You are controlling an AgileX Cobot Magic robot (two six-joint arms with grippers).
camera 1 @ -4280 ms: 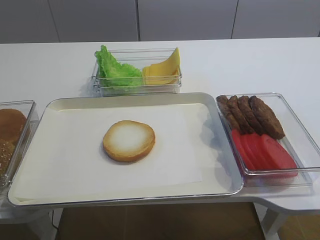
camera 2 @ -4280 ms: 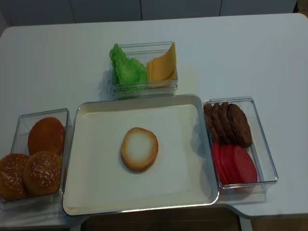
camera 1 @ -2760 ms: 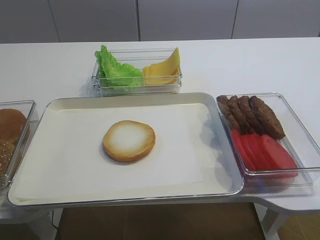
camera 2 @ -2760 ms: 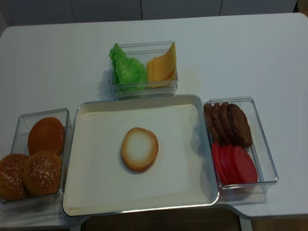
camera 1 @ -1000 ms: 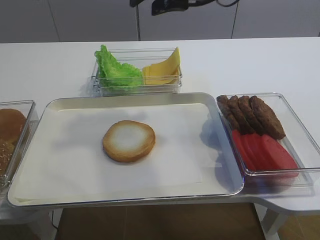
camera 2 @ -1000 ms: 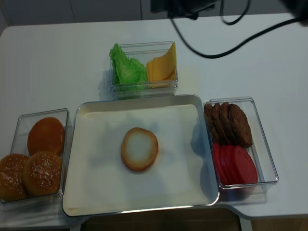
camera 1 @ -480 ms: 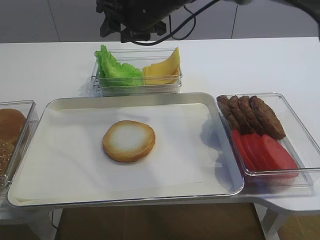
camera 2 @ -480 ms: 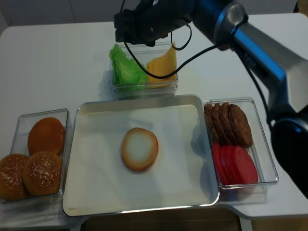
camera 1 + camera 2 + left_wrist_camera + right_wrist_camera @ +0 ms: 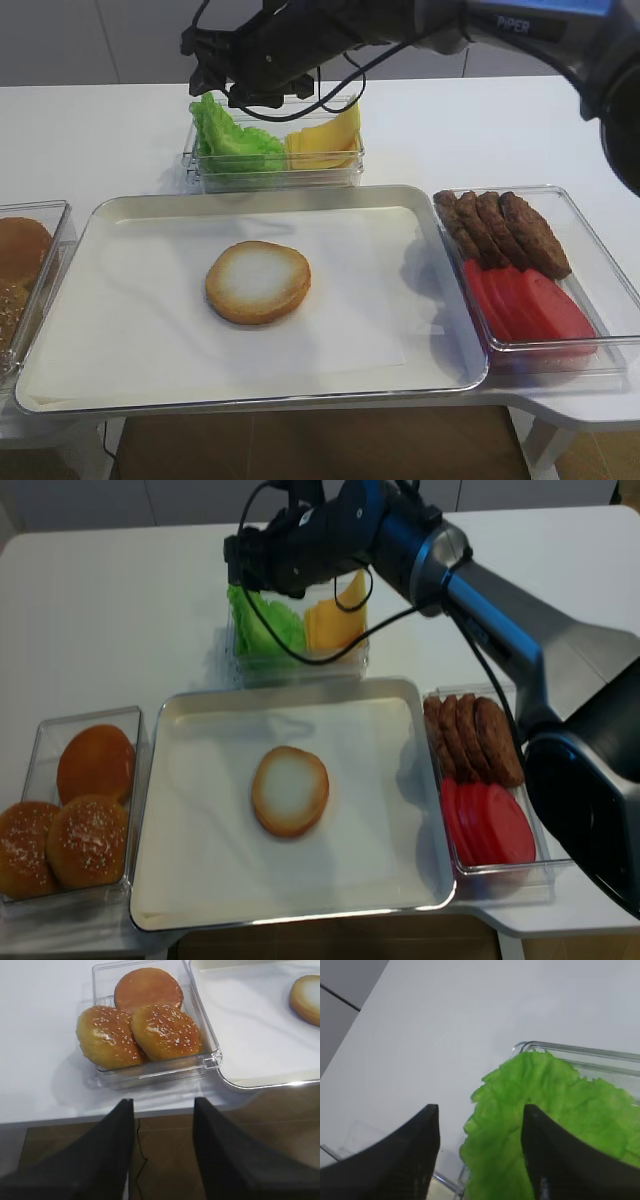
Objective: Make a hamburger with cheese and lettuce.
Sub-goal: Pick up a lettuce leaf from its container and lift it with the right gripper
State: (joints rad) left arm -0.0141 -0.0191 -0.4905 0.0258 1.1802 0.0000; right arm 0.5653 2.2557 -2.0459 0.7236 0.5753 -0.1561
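Hamburger [image 9: 258, 281] bun half lies flat, cut face up, mid-tray [image 9: 430, 365]. Lettuce [image 9: 545, 1110] stands upright in the rear container [image 9: 330, 172], cheese [image 9: 325, 140] leaning beside it. Right end effector [image 9: 480, 1155] hangs part open over the lettuce, holding nothing. Left end effector [image 9: 162, 1155]: open, empty.

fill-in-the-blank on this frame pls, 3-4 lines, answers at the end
1. The right gripper hangs with open jaws over the ____ in the clear bin.
2. Beside it in that bin lies the yellow ____.
3. The bun half on the tray has ____ stacked on it.
4. The left gripper hangs near a box of sesame ____.

Answers: lettuce; cheese; nothing; buns
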